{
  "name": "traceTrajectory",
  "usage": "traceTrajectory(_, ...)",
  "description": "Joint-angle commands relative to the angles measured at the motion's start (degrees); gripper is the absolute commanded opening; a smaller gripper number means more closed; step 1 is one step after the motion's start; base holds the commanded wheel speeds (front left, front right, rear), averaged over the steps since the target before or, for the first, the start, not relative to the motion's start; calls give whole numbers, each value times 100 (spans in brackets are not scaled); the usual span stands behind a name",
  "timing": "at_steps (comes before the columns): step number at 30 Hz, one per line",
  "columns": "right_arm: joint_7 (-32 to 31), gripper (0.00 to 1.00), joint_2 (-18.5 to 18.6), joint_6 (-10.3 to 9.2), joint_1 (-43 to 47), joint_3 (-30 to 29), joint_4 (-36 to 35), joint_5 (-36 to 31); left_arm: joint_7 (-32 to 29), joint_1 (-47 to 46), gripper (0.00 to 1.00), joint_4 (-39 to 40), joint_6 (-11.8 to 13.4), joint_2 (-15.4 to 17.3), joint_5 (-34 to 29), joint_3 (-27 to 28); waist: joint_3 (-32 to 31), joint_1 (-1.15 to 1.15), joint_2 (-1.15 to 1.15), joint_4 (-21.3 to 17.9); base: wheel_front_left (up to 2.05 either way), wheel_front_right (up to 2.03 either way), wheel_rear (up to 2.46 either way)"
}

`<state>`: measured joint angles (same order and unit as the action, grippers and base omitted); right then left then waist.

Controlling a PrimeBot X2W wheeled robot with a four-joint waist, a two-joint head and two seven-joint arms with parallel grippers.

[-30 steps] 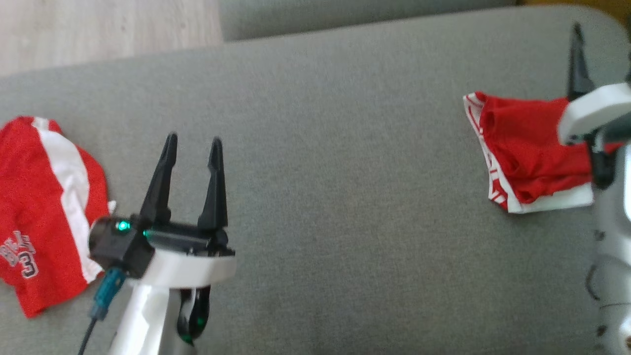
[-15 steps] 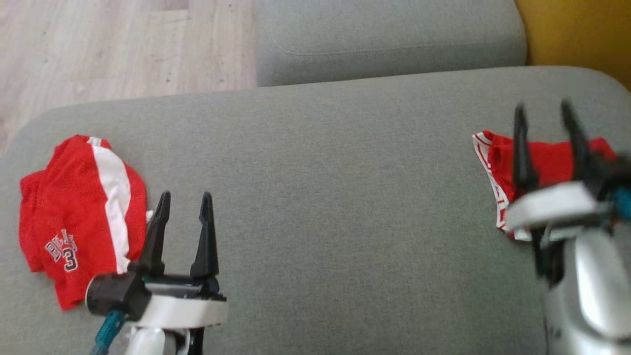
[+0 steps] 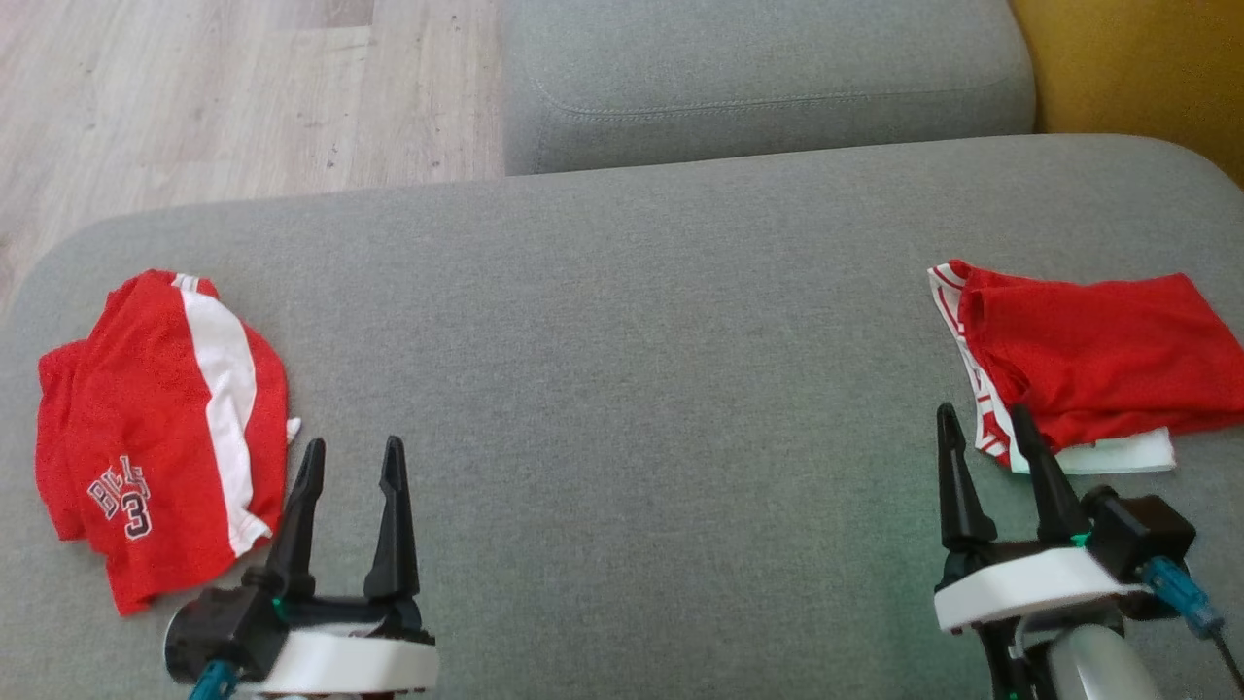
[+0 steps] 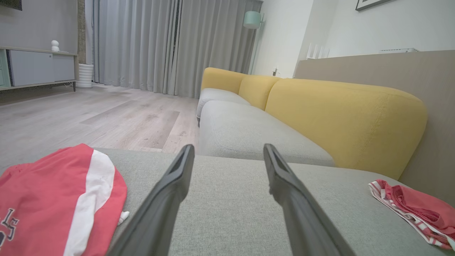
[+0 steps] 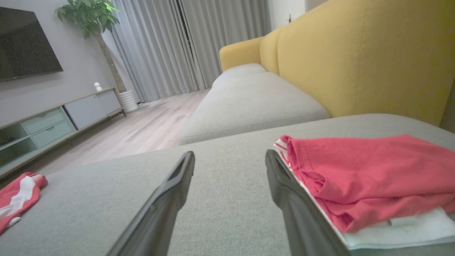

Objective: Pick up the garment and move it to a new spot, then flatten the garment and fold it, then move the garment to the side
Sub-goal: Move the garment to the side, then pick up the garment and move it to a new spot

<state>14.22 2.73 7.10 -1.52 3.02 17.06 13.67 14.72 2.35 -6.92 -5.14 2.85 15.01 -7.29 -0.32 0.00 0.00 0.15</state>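
A folded red garment [image 3: 1088,360] with white trim lies flat at the right end of the grey sofa seat [image 3: 632,340]; it also shows in the right wrist view [image 5: 366,174] and the left wrist view [image 4: 416,209]. My right gripper [image 3: 981,409] [image 5: 230,152] stands open just in front of its left corner, apart from it and holding nothing. A second garment, a crumpled red jersey [image 3: 146,428] [image 4: 46,199] [image 5: 17,195] with a white stripe and a "3" print, lies at the left end. My left gripper [image 3: 353,444] [image 4: 228,146] stands open and empty just right of it.
Beyond the seat sits another grey cushion [image 3: 768,78], with a yellow backrest [image 3: 1137,68] at the far right. Wooden floor [image 3: 194,87] lies past the seat's far left edge. A wide bare stretch of seat separates the two garments.
The head camera has tilted up. My right gripper has drawn back off the folded garment toward the near edge. My left gripper has also pulled back toward me.
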Motion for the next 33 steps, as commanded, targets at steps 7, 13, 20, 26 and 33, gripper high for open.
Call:
traceTrajectory(7,76,100,15,39,-150,203,-405,39,28,-159,100,152,-5,3,-34,240,20,0,0,-31,0,0,0)
traceTrajectory(13,77,100,15,39,-169,178,-450,42,28,-207,100,138,10,3,-13,215,38,0,0,-16,0,0,0)
traceTrajectory(20,77,100,15,39,-115,310,-402,95,28,-277,100,63,15,3,-6,229,22,0,0,247,0,0,0)
traceTrajectory(26,77,100,15,39,-60,553,-336,169,28,-187,100,68,72,3,-36,357,-78,0,0,734,0,0,0)
traceTrajectory(33,77,100,15,39,14,753,-261,344,28,-113,100,40,32,3,-149,566,-199,0,0,1388,0,0,0)
